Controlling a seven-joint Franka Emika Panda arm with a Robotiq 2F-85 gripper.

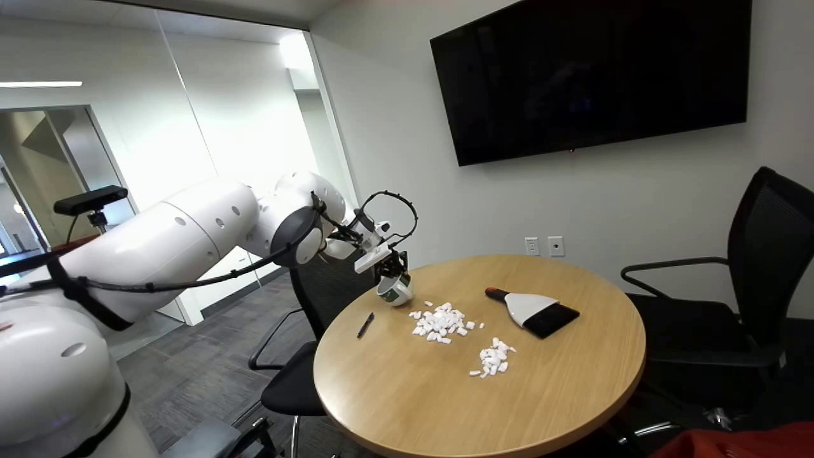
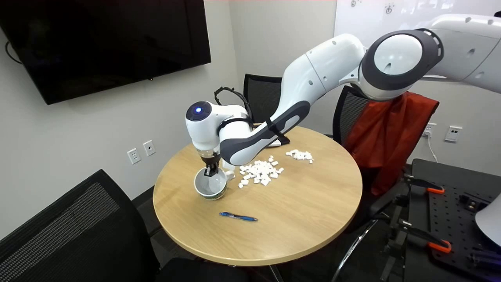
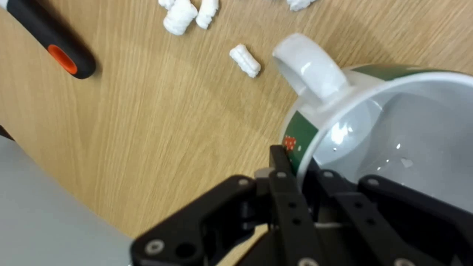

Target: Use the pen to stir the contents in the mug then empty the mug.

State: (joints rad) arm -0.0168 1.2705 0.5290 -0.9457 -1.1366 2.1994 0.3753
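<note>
The gripper grasps the tilted mug by its rim. In an exterior view, the mug lies on the gripper's near side, at table left, handle toward the bits; the pen is nearer. Presumed next: level mug, release.

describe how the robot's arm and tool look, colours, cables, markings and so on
The arm is glossy white and rounded, with dark grey trim at some joints. A black cable runs along it, black straps wrap it, and a blue light glows on a dark round cap. The tool is black, with slim jointed links and pale round screws.
</note>
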